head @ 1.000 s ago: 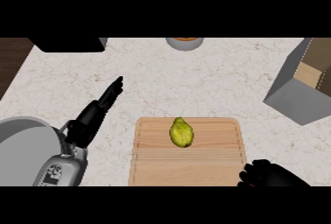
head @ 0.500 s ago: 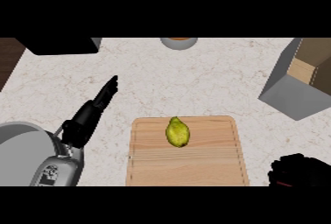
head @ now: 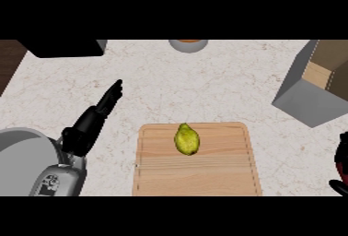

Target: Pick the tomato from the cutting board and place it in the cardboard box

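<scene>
1. Head view: a pale, speckled surface [head: 224, 87] fills the frame. A light wooden cutting board [head: 224, 175] lies at 6 o'clock, its long sides running toward the lower edge.
2. The tomato [head: 187, 139] lies on the upper part of the board, a little left of the board's middle. It is yellow-green and smooth, and longer than it is wide. It narrows to a point at its 12 o'clock end and darkens slightly toward its 6 o'clock end. Nothing touches it but the board.
3. The left hand [head: 102, 108] shows at 9 o'clock, at the end of a grey forearm [head: 34, 156] that comes in from 8 o'clock. Its fingers [head: 117, 86] are straight and held together, pointing toward 1 o'clock. They have hold of nothing. The hand is near the board's left edge but apart from it, and well apart from the tomato.
4. The right hand [head: 343, 156] is only a dark sliver at the frame's edge at 4 o'clock, right of the board. Its pose cannot be told.
5. The cardboard box [head: 306, 99] stands at 2 o'clock, well apart from the board. It has a grey outer wall and a brown inside that shows at its top.
6. A small bowl [head: 188, 45] with something orange in it sits at 12 o'clock, cut by the frame's edge.
7. A black block [head: 65, 47] stands at 11 o'clock.
</scene>
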`<state>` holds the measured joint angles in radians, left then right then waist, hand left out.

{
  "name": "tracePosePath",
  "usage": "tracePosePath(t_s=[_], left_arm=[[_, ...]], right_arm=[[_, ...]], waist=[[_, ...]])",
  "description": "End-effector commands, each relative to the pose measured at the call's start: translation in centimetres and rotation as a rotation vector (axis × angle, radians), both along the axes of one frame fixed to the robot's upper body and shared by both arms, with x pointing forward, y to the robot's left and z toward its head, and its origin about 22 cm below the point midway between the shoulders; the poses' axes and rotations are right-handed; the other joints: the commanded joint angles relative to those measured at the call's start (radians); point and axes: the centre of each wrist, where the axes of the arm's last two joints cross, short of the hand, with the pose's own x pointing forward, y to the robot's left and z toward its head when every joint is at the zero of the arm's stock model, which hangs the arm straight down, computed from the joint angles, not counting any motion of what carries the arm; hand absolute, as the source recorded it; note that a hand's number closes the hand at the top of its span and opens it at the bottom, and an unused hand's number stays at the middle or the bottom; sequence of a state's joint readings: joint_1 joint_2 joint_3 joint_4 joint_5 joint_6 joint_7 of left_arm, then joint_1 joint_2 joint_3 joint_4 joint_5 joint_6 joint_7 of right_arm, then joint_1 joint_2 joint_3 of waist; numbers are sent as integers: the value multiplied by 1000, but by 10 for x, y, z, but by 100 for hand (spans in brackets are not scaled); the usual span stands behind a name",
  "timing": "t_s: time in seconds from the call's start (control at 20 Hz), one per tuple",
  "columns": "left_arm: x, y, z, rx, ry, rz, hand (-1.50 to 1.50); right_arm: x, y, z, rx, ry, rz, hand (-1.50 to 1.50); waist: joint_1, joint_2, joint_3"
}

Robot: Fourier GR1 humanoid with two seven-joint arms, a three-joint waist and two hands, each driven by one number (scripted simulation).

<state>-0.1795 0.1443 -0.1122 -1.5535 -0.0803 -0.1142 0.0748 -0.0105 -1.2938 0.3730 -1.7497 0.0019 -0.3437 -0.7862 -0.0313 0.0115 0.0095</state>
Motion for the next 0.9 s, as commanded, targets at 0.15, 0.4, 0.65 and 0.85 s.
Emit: tracePosePath(t_s=[0.15,0.4,0.65,0.85], left_arm=[[-2,-3,0,1,9,-22,0],[4,-20,3,3,5,-65,0],[0,-23,1,14,4,-108,0],[13,-28,11,12,4,-110,0]], right_arm=[[22,-87,64,169,31,-14,150],[17,-149,106,246,86,-21,150],[22,-170,105,226,105,-109,150],[42,-164,93,203,54,-136,150]], waist=[[33,1,-2],[73,7,-5],[106,7,-6],[116,10,-6]])
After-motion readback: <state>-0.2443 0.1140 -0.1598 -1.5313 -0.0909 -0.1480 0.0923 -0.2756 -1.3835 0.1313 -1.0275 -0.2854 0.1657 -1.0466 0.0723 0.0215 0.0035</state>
